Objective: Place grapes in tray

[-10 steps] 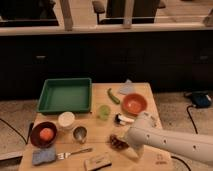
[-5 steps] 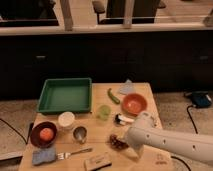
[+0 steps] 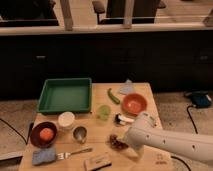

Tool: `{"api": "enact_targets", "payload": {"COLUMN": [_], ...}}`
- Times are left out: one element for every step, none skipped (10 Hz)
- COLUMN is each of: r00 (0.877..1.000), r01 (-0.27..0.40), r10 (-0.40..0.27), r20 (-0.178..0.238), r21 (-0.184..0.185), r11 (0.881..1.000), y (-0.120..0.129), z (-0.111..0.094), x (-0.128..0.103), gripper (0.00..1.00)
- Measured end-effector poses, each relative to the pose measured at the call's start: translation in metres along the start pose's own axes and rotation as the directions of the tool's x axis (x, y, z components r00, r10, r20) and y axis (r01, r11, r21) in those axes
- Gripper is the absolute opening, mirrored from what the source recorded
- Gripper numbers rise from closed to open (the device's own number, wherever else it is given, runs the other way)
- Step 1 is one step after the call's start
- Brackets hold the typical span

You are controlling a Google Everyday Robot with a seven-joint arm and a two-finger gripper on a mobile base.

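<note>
Your gripper [image 3: 124, 141] hangs low over the tabletop [image 3: 102, 136], jaws spread wide — the grapes [image 3: 116, 143] lie right at its tip, unheld — the tray [image 3: 65, 95] sits well beyond, up-left.

A wooden counter [image 3: 100, 93] stands in dim light on a pale speckled floor [image 3: 175, 112] before a long run of dark cabinet fronts [image 3: 100, 55] topped by a light ledge [image 3: 100, 29], with white posts [image 3: 66, 12] and dark chairs [image 3: 107, 7] beyond, and black cables [image 3: 12, 130] trailing on the floor.
</note>
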Motion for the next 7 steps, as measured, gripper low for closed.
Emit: {"api": "enact_targets", "payload": {"r00": [1.000, 1.000, 0.999, 0.999, 0.999, 0.999, 0.999], "r01": [0.009, 0.022, 0.041, 0.044, 0.046, 0.046, 0.048], "r10": [-0.009, -0.022, -0.041, -0.044, -0.046, -0.046, -0.048], "r20": [0.000, 0.000, 0.000, -0.001, -0.001, -0.001, -0.001], "r21": [-0.001, -0.003, -0.004, -0.006, -0.006, -0.006, -0.006], "r11": [1.000, 1.000, 0.999, 0.999, 0.999, 0.999, 0.999], "y": [-0.0009, -0.0007, 0.0001, 0.0006, 0.0001, 0.0000, -0.0003], "z": [0.0002, 0.0007, 0.0012, 0.0016, 0.0017, 0.0018, 0.0019], "x": [-0.0005, -0.0005, 0.0000, 0.0001, -0.0001, -0.0002, -0.0005], "gripper": [0.80, 0.80, 0.80, 0.80, 0.80, 0.80, 0.80]}}
